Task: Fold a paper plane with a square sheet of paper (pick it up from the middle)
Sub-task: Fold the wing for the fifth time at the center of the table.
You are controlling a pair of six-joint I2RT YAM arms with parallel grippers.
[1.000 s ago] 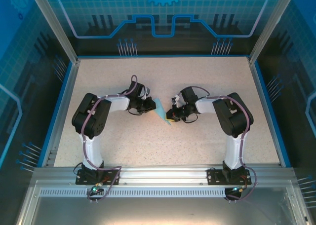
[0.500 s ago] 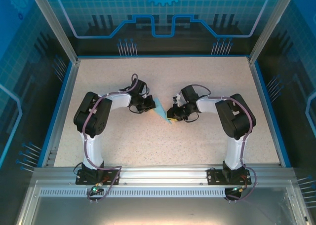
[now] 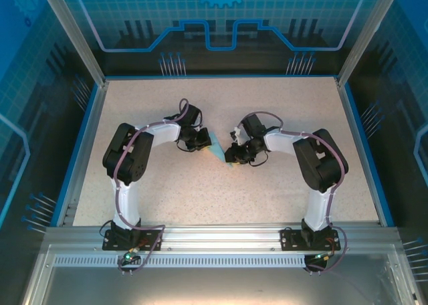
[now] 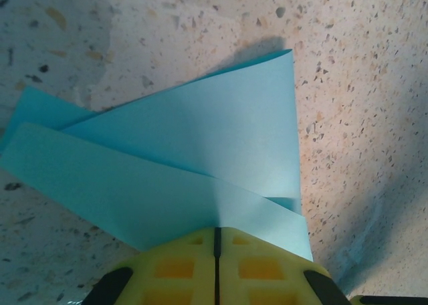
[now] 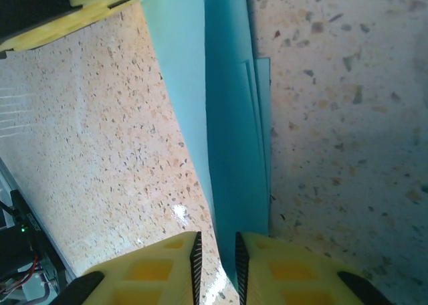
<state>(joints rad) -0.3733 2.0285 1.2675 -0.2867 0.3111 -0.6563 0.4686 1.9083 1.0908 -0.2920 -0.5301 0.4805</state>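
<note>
1. Left arm [image 3: 127, 163]: white links, bulky black joint housings.
2. Right arm [image 3: 319, 163]: same build, with white links and black housings.
3. Cables [image 3: 114, 201]: purplish-grey, one run along each arm, looping free near the wrist.
4. Bases [image 3: 132, 238]: black plates, small wire bundles below, a green light at the left one.
5. Left gripper [image 4: 217, 233]: yellow fingers [image 4: 261, 268] with square recessed pockets and black patches at the outer corners.
6. Right gripper [image 5: 215, 241]: yellow fingers [image 5: 287, 271] with the same pockets and black ribbed inner edges.
</note>
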